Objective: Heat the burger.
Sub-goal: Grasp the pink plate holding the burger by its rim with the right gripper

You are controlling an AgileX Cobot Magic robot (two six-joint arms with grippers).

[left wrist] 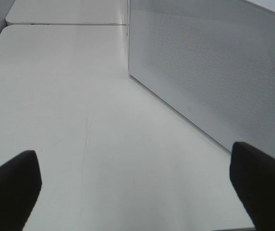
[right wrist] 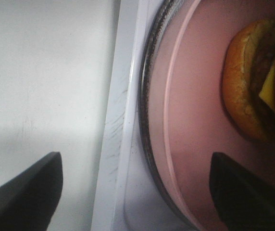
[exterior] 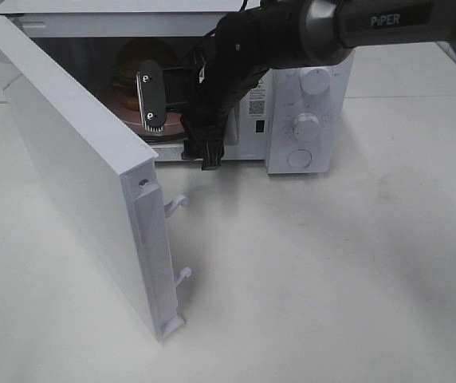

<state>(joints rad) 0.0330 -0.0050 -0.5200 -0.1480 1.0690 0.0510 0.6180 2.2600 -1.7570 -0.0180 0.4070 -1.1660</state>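
Burger (right wrist: 253, 86): lies on a round pink plate (right wrist: 195, 96) inside the white microwave (exterior: 308, 96); in the right wrist view the bun, dark patty, yellow cheese and a bit of green lettuce show. In the high view it is only a dim golden shape (exterior: 136, 68) deep in the cavity.
Plate: sits on the dark-rimmed turntable (right wrist: 147, 96), just inside the microwave's front sill.
Microwave door (exterior: 76, 167): swung wide open toward the camera, its inner latch hooks showing at the free edge.
Right hand (exterior: 172, 100): at the mouth of the cavity, in front of the plate; its fingers (right wrist: 243, 192) stand spread, one over the plate's edge and one outside the sill, with nothing between them. Whether a fingertip touches the plate is hard to judge from here.
Left hand (left wrist: 135, 187): spread wide and empty, low over the white worktop (left wrist: 80, 96), beside the perforated outer face of the open door (left wrist: 214, 62).
Controls: two round knobs (exterior: 308, 104) on the microwave's front panel.
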